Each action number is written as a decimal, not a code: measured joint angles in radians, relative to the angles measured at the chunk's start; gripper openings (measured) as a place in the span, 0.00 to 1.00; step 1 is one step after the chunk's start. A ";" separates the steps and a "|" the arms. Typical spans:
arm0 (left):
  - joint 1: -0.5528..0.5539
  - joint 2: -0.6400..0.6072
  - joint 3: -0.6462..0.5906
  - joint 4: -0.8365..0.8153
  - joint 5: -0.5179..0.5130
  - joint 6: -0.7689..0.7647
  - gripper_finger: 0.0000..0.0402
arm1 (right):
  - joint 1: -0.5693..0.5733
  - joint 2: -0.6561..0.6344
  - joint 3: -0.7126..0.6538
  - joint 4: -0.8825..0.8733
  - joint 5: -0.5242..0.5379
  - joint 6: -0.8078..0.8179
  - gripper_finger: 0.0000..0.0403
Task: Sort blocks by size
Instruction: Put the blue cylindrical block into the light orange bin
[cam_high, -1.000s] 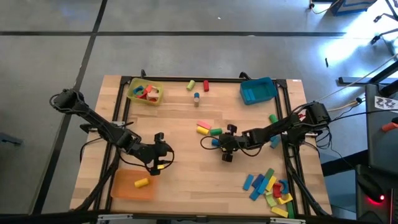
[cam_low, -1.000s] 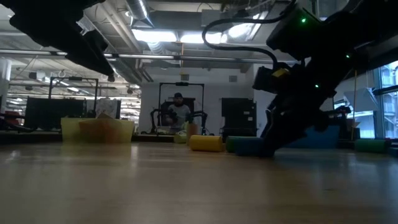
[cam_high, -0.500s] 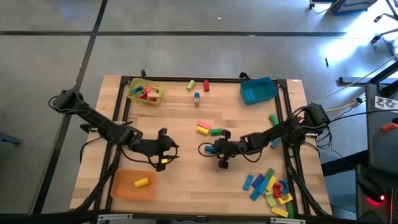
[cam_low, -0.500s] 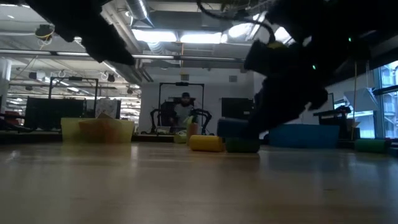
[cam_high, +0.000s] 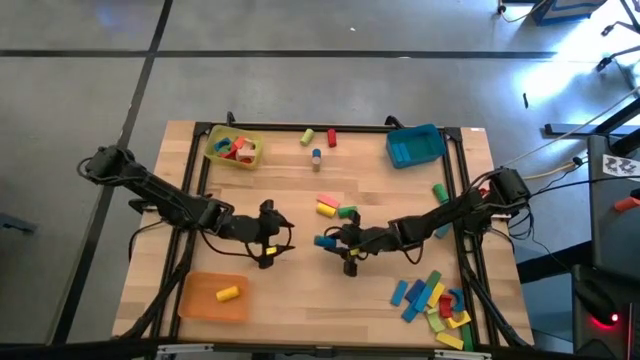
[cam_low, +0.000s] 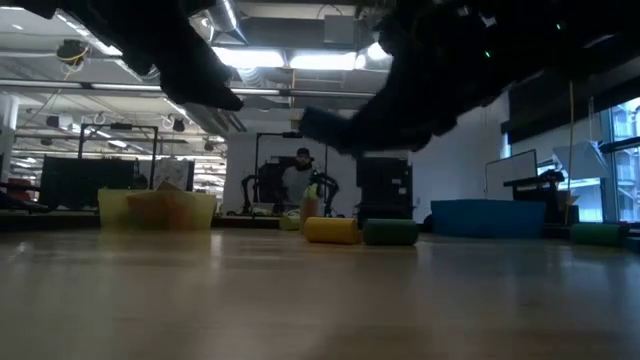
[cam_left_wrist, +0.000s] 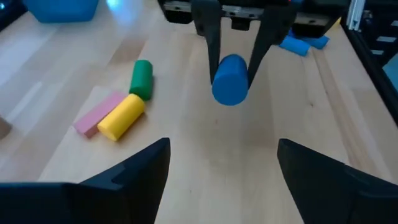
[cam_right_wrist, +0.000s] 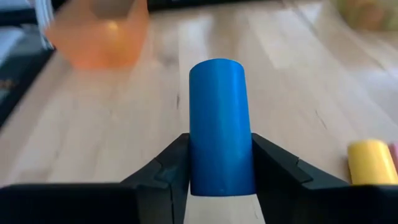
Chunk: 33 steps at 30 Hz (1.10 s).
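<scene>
My right gripper (cam_right_wrist: 221, 149) is shut on a blue cylinder block (cam_high: 322, 241) above the middle of the table. My left gripper (cam_left_wrist: 224, 146) stands open just to its left, facing it, with nothing between its fingers. Its wrist view shows the blue cylinder (cam_left_wrist: 230, 87) end-on between the right gripper's fingers. A yellow cylinder (cam_high: 325, 209), a pink bar (cam_high: 328, 200) and a green cylinder (cam_high: 347, 212) lie on the table just beyond. More blocks lie in a heap (cam_high: 435, 300) at the near right. My right gripper pinches the blue cylinder by its curved sides (cam_right_wrist: 196, 155) between the two fingers. The fingers come from the table's right, slanting slightly down, and lie along the cylinder. Its far end (cam_right_wrist: 216, 65) sticks out past the fingertips. The cylinder is lifted clear of the table.
An orange tray (cam_high: 195, 300) with a yellow block stands at the near left. A yellow tray (cam_high: 215, 150) with several blocks is at the far left and a blue tray (cam_high: 414, 146) at the far right. Loose blocks (cam_high: 316, 140) lie near the far edge.
My right gripper has gone toward the table's left and risen, and its fingers have tipped up toward level. The blue cylinder has been lifted off the table with it. My left gripper has moved toward the table's right, closer to the cylinder.
</scene>
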 joint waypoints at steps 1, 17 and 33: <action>-0.001 0.014 0.000 0.031 0.000 0.013 0.70 | -0.001 0.003 0.000 0.025 0.000 -0.001 0.36; 0.012 0.204 0.002 0.349 0.000 0.149 0.69 | -0.001 0.022 0.001 0.113 0.010 0.021 0.35; 0.064 0.318 0.068 0.426 0.091 0.163 0.67 | -0.001 0.022 0.001 0.138 0.002 0.003 0.35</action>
